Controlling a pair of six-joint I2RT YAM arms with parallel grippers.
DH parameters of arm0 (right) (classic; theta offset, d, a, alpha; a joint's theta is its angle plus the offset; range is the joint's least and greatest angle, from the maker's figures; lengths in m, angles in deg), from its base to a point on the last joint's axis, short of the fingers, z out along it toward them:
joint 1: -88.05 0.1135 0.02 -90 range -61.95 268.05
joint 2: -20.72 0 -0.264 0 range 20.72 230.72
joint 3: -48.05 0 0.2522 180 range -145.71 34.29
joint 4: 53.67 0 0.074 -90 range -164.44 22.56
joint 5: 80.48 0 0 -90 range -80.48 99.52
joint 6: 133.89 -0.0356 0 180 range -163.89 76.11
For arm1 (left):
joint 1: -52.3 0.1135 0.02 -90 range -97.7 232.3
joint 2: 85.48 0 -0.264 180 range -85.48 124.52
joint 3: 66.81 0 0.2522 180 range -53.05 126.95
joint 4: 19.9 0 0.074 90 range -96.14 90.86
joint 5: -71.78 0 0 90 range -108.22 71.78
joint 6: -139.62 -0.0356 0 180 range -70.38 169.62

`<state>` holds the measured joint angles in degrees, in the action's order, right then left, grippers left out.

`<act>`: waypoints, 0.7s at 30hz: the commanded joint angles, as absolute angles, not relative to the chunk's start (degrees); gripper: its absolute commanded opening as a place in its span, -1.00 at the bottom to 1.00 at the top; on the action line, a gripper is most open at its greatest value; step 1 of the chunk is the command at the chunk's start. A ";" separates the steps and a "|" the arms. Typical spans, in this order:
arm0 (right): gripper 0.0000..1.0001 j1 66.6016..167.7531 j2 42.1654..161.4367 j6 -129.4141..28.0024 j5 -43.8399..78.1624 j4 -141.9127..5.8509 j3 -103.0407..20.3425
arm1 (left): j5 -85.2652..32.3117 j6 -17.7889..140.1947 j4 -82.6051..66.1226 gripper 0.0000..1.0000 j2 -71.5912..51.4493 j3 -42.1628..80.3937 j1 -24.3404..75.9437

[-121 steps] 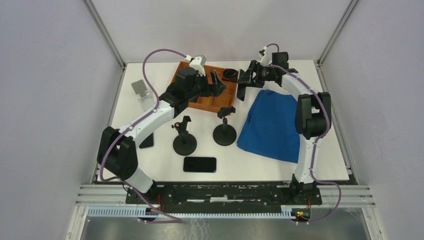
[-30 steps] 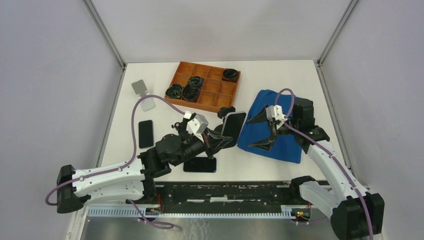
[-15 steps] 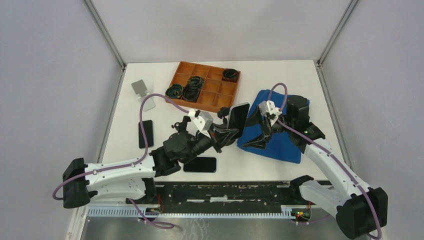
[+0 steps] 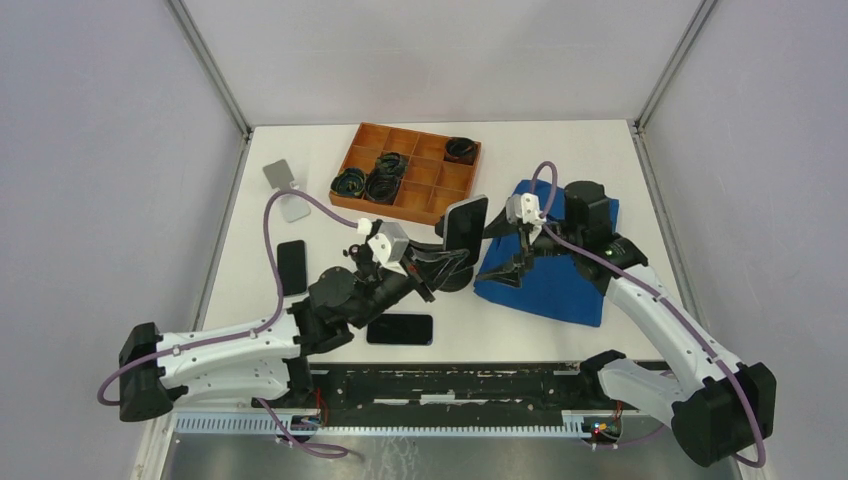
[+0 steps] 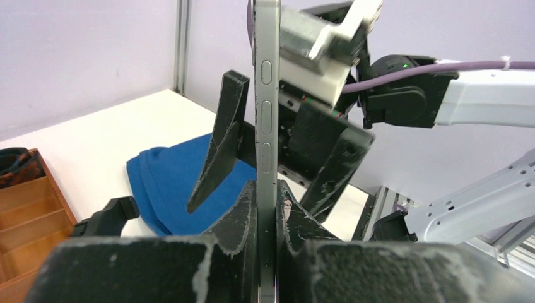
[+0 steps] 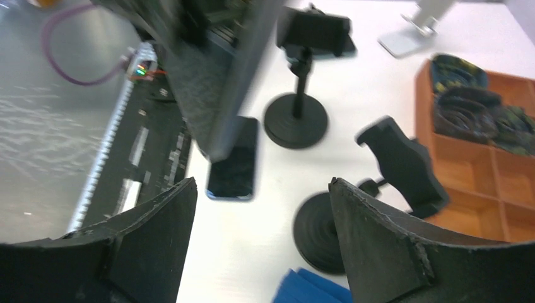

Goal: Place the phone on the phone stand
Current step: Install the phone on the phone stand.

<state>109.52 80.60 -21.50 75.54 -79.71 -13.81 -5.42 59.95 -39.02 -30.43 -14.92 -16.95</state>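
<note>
At the middle of the bench, the left gripper (image 5: 266, 211) is clamped on the lower end of the phone (image 5: 265, 113), which stands upright and edge-on to the wrist camera, raised and not yet seated. The right gripper (image 4: 503, 252) is spread wide and empty just beside the phone, over the near-left corner of the blue cloth (image 4: 560, 270). The likely target is the black phone stand (image 6: 404, 165), whose cradle is bare and close by the phone. A good placement probably means bringing the phone's back flat against that cradle and lowering slowly, with the left fingers kept clear of the cradle's arms. The light round base may tip if it is nudged, and the spread right fingers crowd the approach. A second black stand (image 4: 358, 252) is partly hidden by the left arm. A spare phone (image 4: 400, 329) lies flat toward the near edge and a third phone (image 4: 291, 267) toward the left edge. A silver stand (image 4: 285, 190) and a wooden tray (image 4: 408, 178) sit close together, toward the far edge.
</note>
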 commanded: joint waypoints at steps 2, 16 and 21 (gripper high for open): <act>0.73 108.89 83.90 -14.63 62.81 -82.60 -16.81 | -2.63 55.86 -37.19 -0.96 -36.49 -13.81 -17.12; 0.65 108.94 98.34 -28.88 60.43 -73.44 -24.04 | 0.15 56.65 -30.01 -0.96 -45.11 -16.71 -17.06; 0.57 109.76 100.43 -29.04 61.85 -73.68 -25.52 | 0.35 57.15 -29.52 -0.96 -46.08 -17.06 -17.05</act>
<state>109.02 99.61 -27.16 60.13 -76.04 -22.79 -0.72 58.44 -26.41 -44.72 -17.68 -16.95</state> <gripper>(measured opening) 0.794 0.116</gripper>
